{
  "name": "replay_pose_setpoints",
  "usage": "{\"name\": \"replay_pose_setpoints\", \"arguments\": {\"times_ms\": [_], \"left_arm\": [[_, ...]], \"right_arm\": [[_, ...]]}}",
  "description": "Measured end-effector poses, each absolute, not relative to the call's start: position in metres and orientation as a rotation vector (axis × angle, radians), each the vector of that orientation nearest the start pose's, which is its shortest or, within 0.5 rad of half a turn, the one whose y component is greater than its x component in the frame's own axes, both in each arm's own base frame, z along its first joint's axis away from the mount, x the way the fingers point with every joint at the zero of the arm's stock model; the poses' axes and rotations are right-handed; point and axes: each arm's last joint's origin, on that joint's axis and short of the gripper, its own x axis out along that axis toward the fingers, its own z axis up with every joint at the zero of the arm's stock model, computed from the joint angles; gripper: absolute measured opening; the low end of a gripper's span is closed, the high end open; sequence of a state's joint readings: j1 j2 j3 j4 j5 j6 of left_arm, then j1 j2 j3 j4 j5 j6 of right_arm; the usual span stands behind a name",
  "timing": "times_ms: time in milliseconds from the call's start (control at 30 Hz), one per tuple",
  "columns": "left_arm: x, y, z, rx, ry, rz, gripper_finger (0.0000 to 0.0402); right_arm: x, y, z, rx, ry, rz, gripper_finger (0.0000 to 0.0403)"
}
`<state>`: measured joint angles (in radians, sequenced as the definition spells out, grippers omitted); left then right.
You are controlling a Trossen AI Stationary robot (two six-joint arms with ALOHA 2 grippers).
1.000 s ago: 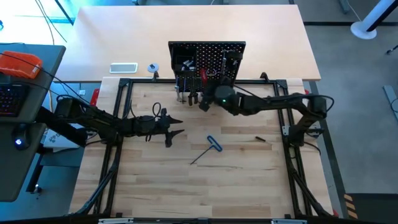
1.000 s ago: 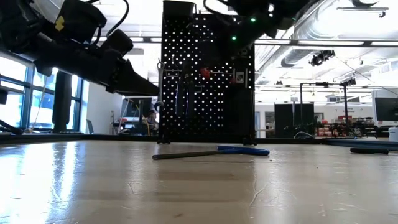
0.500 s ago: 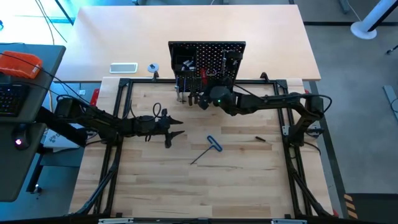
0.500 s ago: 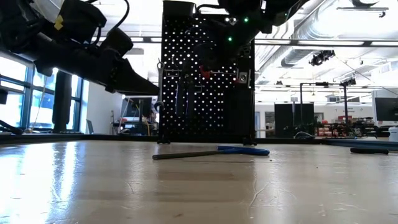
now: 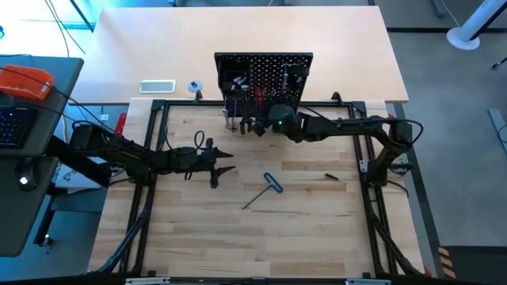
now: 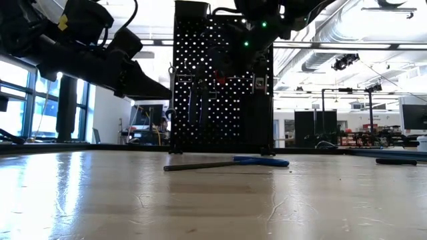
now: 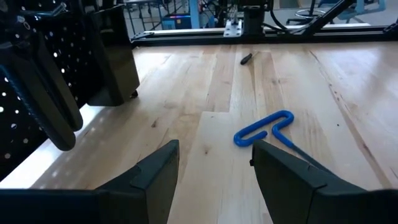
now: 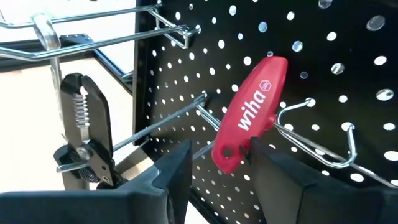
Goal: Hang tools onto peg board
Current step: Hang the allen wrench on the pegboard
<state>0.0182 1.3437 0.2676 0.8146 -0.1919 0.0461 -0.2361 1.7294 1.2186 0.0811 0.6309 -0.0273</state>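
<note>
While the right claw point(image 8: 214, 171) has closed in on the board point(image 5: 265, 67), the red screwdriver point(image 8: 249, 115) hangs just ahead, not yet gripped.

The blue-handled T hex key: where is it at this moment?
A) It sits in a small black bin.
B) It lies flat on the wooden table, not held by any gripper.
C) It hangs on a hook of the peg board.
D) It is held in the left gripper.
B: the blue-handled T hex key lies flat on the table, in front of the peg board, apart from the open left gripper.
</note>
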Motion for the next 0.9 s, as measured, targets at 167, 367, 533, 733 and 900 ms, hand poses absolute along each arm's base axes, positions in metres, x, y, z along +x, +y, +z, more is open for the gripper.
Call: {"name": "replay_pose_setpoints", "arguments": {"times_ms": [167, 367, 533, 733, 900], "left_arm": [[0.222, 0.009, 0.149, 0.059, 0.265, 0.197, 0.0195], [0.223, 0.009, 0.149, 0.051, 0.257, 0.198, 0.0195], [0.223, 0.009, 0.151, 0.050, 0.245, 0.198, 0.0195], [0.223, 0.008, 0.151, 0.039, 0.243, 0.178, 0.0195], [0.223, 0.008, 0.150, 0.045, 0.246, 0.174, 0.0195]], "right_arm": [[0.372, -0.110, 0.258, -0.121, 0.455, -0.867, 0.0168], [0.370, -0.117, 0.255, -0.098, 0.459, -0.900, 0.0186], [0.378, -0.120, 0.235, -0.105, 0.501, -0.906, 0.0182], [0.384, -0.117, 0.222, -0.135, 0.531, -0.936, 0.0167], [0.387, -0.112, 0.228, -0.175, 0.496, -0.934, 0.0164]]}}
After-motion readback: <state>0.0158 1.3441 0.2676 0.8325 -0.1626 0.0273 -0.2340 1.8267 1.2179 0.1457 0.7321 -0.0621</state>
